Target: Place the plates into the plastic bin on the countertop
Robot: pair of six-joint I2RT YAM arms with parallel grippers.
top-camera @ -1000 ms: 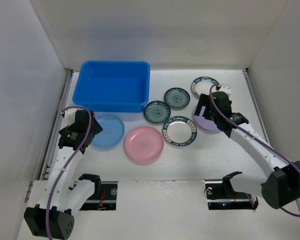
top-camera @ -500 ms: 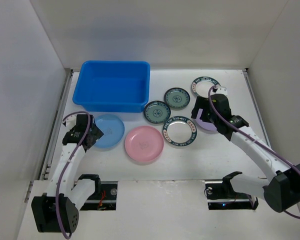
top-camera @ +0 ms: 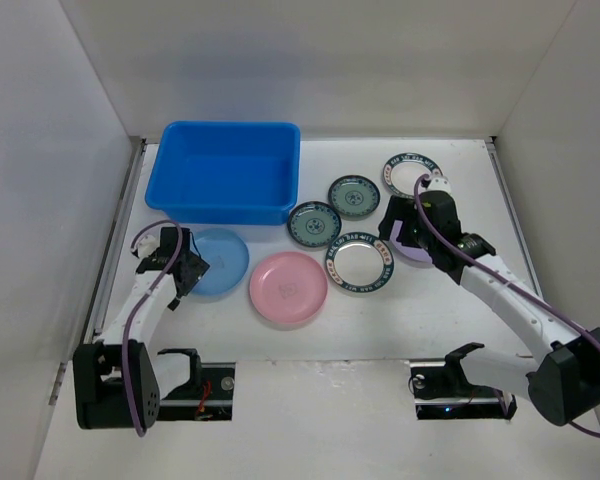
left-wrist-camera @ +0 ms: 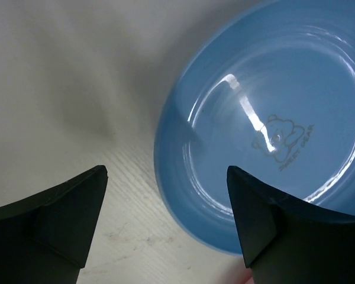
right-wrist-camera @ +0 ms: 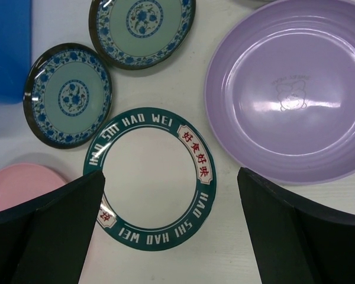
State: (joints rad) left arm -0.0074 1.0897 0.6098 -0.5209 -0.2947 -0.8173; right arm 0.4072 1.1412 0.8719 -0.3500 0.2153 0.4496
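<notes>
Your left gripper [left-wrist-camera: 165,171] is spread wide and empty, poised over the left rim of the light blue plate [left-wrist-camera: 266,118]. That plate lies flat on the countertop [top-camera: 360,320], just in front of the plastic bin [top-camera: 220,208]. Your right gripper [right-wrist-camera: 171,177], equally wide, is farther from the bin.
</notes>
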